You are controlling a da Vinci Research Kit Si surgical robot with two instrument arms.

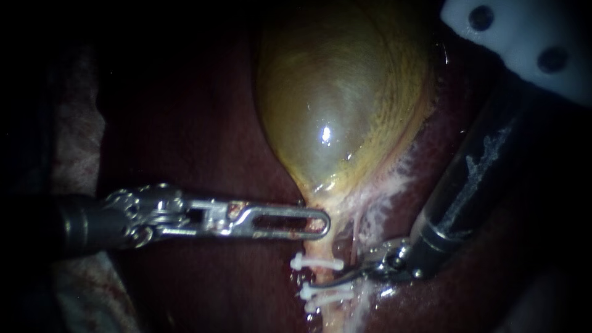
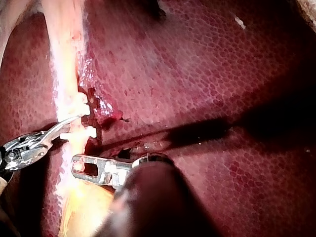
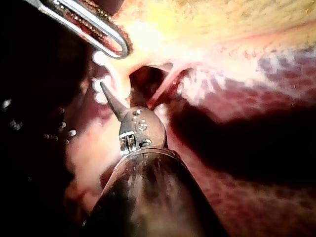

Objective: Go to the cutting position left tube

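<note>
Left tube (image 1: 319, 248) runs down from the neck of the gallbladder (image 1: 339, 105). It is pale, with an upper clip (image 1: 317, 263) and two lower clips (image 1: 325, 295) across it. I read the cut site as the bare stretch between the upper clip and the lower two.

Your right instrument (image 1: 314, 285) has its tip lying across the tube in that stretch. Its jaws show as one thin curved point with no gap in any view, so they are closed and hold nothing.

To place it well:
- Open the jaws enough to straddle the whole tube. A closed tip only nudges it.
- Sit mid-gap, well off the clips. Clipping one or crowding it risks loosening it.
- Keep the jaws square to the tube, not slanted along it.
- Check the far tip against the liver (image 1: 203, 142) behind, and against the second tube (image 3: 167, 83) just beside. In the right wrist view that one branches off close to your tip (image 3: 109, 96).
- Don't close until the clips and both jaw tips are visible.

Pose:
- The right shaft drops in steeply from the upper right. The wrist is bent so the tip points across the tube.
- Your left instrument (image 1: 320, 223) comes in nearly level from the left. Its long slotted jaws are closed and read as clamped on the gallbladder neck, just above the upper clip.
- That grip looks to be what holds the tube straight, so keep its tension steady while you line up.
</note>
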